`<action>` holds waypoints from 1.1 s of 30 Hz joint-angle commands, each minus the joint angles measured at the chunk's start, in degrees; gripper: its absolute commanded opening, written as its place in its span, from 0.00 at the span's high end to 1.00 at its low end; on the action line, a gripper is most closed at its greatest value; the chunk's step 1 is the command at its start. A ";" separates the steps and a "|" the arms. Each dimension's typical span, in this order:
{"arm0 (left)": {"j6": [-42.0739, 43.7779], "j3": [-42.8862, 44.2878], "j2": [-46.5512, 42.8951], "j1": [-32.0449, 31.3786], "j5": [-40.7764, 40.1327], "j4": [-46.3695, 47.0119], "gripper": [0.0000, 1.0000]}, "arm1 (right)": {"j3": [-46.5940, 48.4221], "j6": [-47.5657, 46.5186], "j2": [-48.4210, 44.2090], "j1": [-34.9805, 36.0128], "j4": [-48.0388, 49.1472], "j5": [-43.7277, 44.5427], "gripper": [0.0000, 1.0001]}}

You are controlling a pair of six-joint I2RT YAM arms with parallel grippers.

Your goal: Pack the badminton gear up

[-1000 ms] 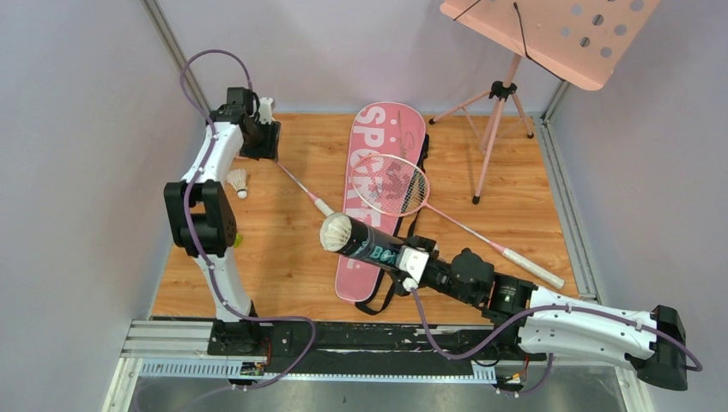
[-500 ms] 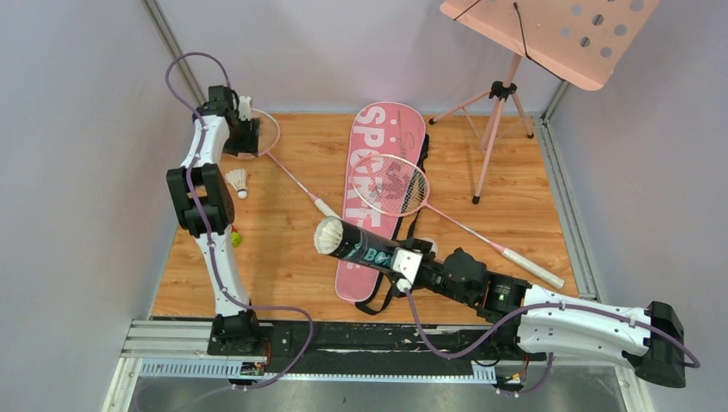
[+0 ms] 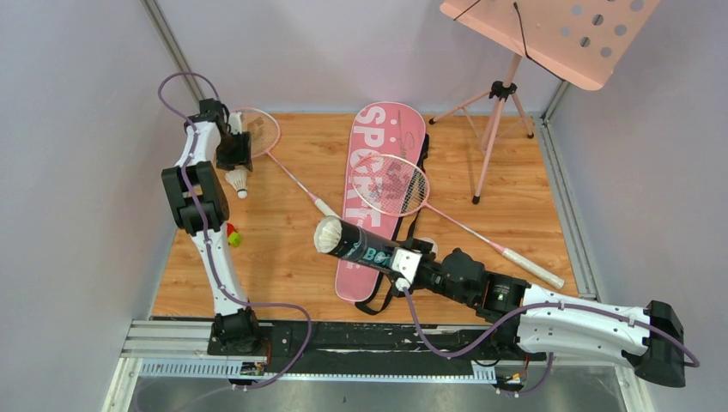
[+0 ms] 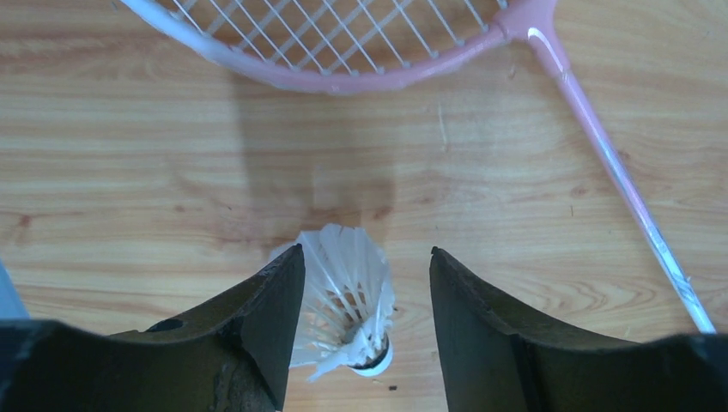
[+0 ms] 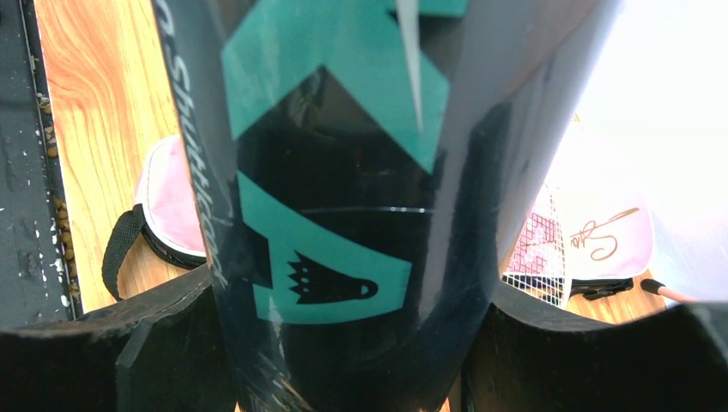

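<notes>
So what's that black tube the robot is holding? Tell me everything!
The black tube is long, round and glossy, with teal shapes and a small shuttlecock picture. Its open end shows white feathers inside. The right gripper clamps it near its other end, holding it tilted above the pink bag.

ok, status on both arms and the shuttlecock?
Left gripper: jaws open, still above the shuttlecock, not clamped. Right gripper: shut on the black tube, over the pink bag. Racket head just beyond the shuttlecock, clear of the jaws.
</notes>
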 commanded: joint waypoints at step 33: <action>-15.29 -32.94 -53.45 -1.82 25.03 10.59 1.00 | 0.85 0.74 -1.12 0.50 3.69 1.57 0.62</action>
